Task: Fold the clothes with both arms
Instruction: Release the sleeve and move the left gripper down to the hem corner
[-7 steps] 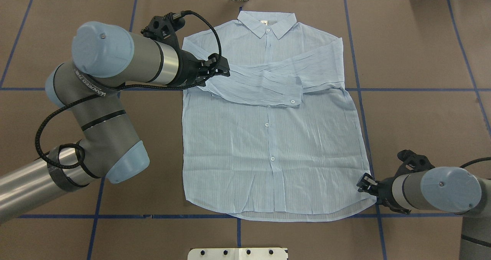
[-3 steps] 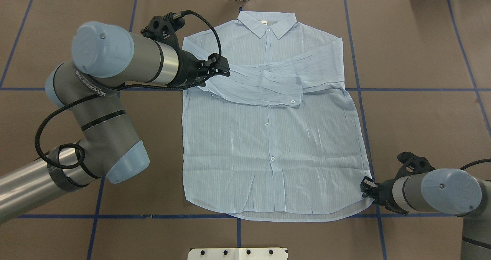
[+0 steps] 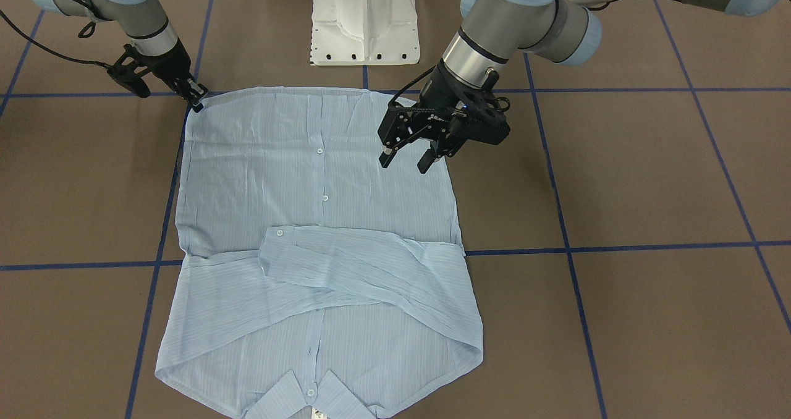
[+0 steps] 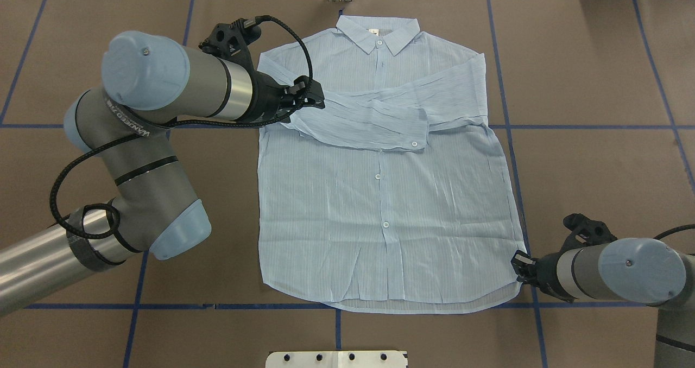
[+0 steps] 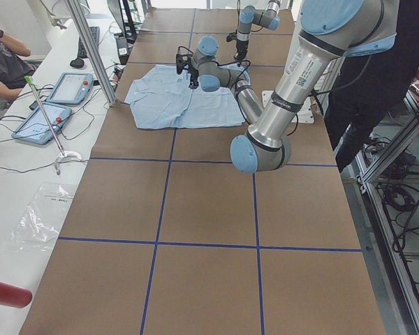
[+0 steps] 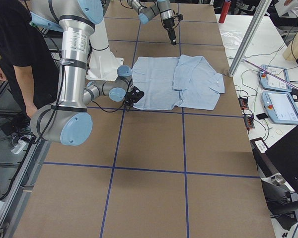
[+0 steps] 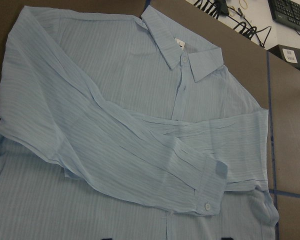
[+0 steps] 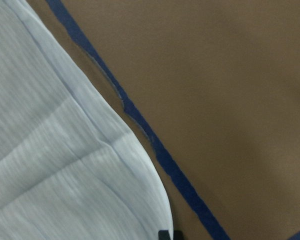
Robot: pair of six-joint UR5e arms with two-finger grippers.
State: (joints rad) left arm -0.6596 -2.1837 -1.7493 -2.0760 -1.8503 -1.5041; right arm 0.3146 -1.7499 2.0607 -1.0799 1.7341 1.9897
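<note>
Pale-blue shirt (image 3: 296, 178) | R gripper (image 3: 196, 99) at hem corner | L gripper (image 3: 405, 163) over side edge

One shirt (image 4: 380, 194); two arms, left arm (image 4: 203, 88) and right arm (image 4: 635, 270); two claws, left claw (image 3: 405, 164) and right claw (image 3: 196, 102); one base (image 3: 364, 23).

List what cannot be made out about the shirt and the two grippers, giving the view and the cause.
1. Right gripper: whether its shut fingers hold the shirt corner. It is too small in the overhead and front-facing views and cut off by the right wrist view's bottom edge.
2. Neck label print: too small overhead.
3. Lower sleeve's cuff: hidden under the upper sleeve in the overhead and left wrist views.
</note>
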